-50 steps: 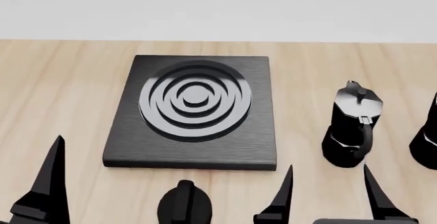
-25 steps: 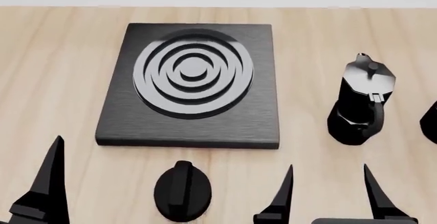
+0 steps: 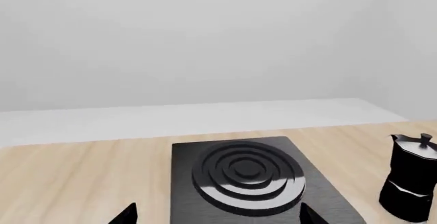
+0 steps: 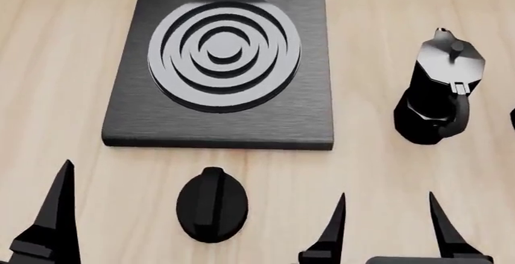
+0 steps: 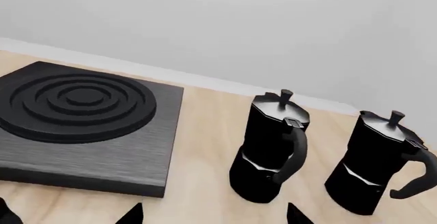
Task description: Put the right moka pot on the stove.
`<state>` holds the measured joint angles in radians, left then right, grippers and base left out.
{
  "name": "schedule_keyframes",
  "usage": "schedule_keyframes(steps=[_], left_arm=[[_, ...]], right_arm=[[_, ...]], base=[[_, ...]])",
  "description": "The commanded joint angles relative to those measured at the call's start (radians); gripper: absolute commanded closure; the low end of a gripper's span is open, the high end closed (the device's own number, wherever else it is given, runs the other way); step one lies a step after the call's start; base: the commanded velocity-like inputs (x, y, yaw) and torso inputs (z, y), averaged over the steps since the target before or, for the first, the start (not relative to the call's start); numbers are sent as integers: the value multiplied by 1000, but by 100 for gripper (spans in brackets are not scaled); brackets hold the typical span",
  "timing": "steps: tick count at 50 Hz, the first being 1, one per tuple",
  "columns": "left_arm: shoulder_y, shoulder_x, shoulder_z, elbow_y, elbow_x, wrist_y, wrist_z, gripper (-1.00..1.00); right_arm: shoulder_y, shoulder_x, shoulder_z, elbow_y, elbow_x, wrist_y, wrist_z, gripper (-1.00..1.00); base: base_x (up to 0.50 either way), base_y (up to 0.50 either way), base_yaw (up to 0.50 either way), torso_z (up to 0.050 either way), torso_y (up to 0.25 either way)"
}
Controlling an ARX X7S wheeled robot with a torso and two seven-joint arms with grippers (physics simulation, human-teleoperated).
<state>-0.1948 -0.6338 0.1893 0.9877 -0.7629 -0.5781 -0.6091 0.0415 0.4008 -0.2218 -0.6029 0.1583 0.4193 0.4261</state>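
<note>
The stove (image 4: 221, 71) is a dark-grey square slab with silver burner rings, lying on the wooden table; it also shows in the left wrist view (image 3: 249, 180) and the right wrist view (image 5: 82, 121). Two black moka pots stand to its right. The right moka pot (image 5: 379, 165) is farthest from the stove, and in the head view only a sliver (image 4: 512, 118) shows at the edge. The other pot (image 5: 273, 150) (image 4: 438, 95) stands between it and the stove. My right gripper (image 4: 386, 207) is open and empty, in front of the pots. My left gripper (image 3: 218, 216) is open and empty, in front of the stove.
A black oval knob (image 4: 211, 205) lies on the table just in front of the stove, between my two grippers. A pale wall (image 5: 218, 24) rises behind the table's far edge. One pot also shows in the left wrist view (image 3: 412, 183).
The head view has tilted downward: the stove, pots and knob have slid up the picture and the back wall has left it. Both grippers keep their places in the view.
</note>
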Motion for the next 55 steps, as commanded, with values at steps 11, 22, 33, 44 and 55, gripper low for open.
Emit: schedule_keyframes(steps=[11,22,33,44,55], left_arm=[[0,-11,9,-3,-3,17,-13,-100],[-11,-17,28,2,7,3,-32,-100],[-10,-20,30,-7,0,13,-37,-100],[-11,-25,40,-6,5,17,-42,-100],[-12,-30,49,-9,13,23,-46,-100]], right_arm=[[-2,6,3,-3,4,1,6,-100],[-10,22,35,-37,34,16,3,-100],[-65,77,140,-70,102,-18,-25,-100],[-119,143,262,-95,166,-6,-44,-100],[-130,187,395,-112,335,57,-86,-100]], base=[[-1,0,0,2,-116],[0,0,0,0,-10],[0,0,0,0,0],[0,0,0,0,0],[0,0,0,0,0]])
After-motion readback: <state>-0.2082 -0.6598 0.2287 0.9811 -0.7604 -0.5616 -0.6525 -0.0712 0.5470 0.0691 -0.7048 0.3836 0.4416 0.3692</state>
